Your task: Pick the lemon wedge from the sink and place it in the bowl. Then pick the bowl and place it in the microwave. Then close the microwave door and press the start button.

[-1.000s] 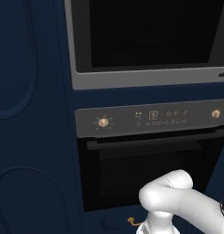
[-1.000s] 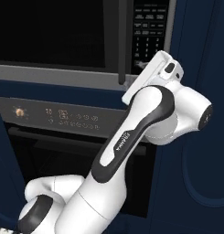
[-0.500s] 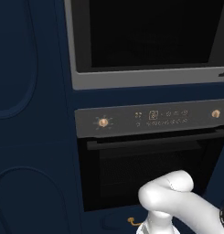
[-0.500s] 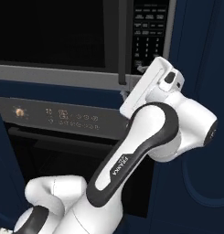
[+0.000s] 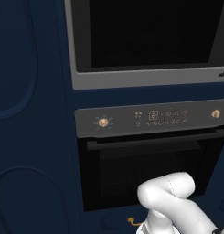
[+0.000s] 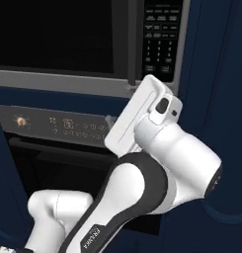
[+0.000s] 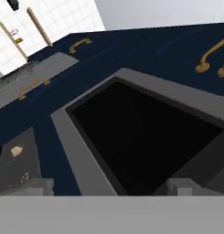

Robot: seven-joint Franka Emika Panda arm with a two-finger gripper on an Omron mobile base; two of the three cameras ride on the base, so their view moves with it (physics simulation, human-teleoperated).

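The microwave (image 5: 145,77) is shut, its door a black window in a silver-grey frame, set in the dark blue wall above the oven. In the hand view its window (image 7: 141,137) is dark, and I cannot make out anything behind it. My gripper (image 7: 111,186) is open, its two grey fingertips (image 7: 38,185) far apart with nothing between them, pointing at the window's lower edge. From the right, my white hand (image 6: 142,116) hangs just below the microwave frame (image 6: 68,81), beside its keypad (image 6: 159,39). The lemon wedge, the bowl and the sink are out of view.
Below the microwave is the oven (image 5: 150,173), with brass knobs (image 5: 103,122), an icon panel and a bar handle (image 5: 154,139). My arm's elbow (image 6: 186,168) bulges in front of it. Blue cabinet fronts with brass handles (image 7: 209,57) lie on both sides.
In the right base view my hand has dropped down and to the left, away from the keypad, to just below the microwave frame. The elbow has swung lower and to the left.
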